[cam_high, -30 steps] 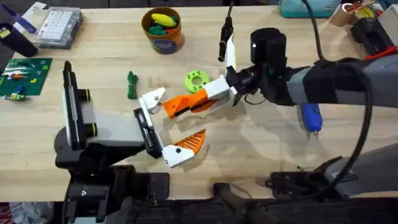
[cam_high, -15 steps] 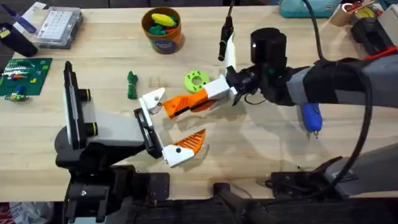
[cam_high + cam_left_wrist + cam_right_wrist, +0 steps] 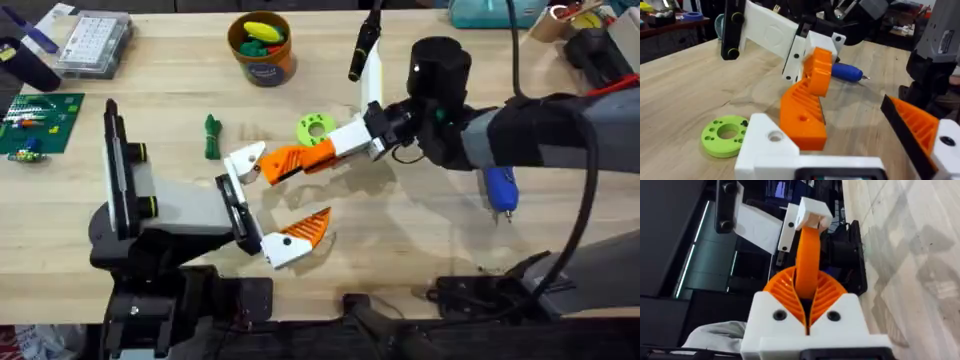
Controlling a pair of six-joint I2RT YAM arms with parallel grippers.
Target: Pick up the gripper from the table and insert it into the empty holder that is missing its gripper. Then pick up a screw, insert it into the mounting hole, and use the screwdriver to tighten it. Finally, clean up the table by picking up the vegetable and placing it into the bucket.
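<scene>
Presently I log the right gripper (image 3: pixel 335 148) near the middle of the bench, its white-and-orange fingers (image 3: pixel 810 300) closed around the gripper (image 3: pixel 290 160), the loose orange finger, held lifted and slanting toward the grey arm. Its orange end sits touching or just beside the holder (image 3: pixel 228 190), the white mount at the front of the grey-white arm (image 3: pixel 185 205); I cannot tell whether it is seated.

- Fixed finger (image 3: pixel 298 235): orange and white, on the same arm, pointing right and toward the far edge.
- Left gripper (image 3: pixel 805 165): my wrist camera shows the white holder at its lower edge and the fixed finger at its right edge, well apart; it is open.
- Vegetable (image 3: pixel 211 135): dark green, lying on the bench left of centre, apart from the arms.
- Lime green ring (image 3: pixel 316 128): flat on the bench, just beyond the held finger.
- Bucket (image 3: pixel 262 50): orange, near the far edge, with yellow toy food (image 3: pixel 262 30) inside.
- Screwdriver (image 3: pixel 500 188): blue, lying toward the right side, partly under the right arm.
- Clear parts box (image 3: pixel 95 42): far left corner.
- Green circuit board (image 3: pixel 40 122): left edge.
</scene>
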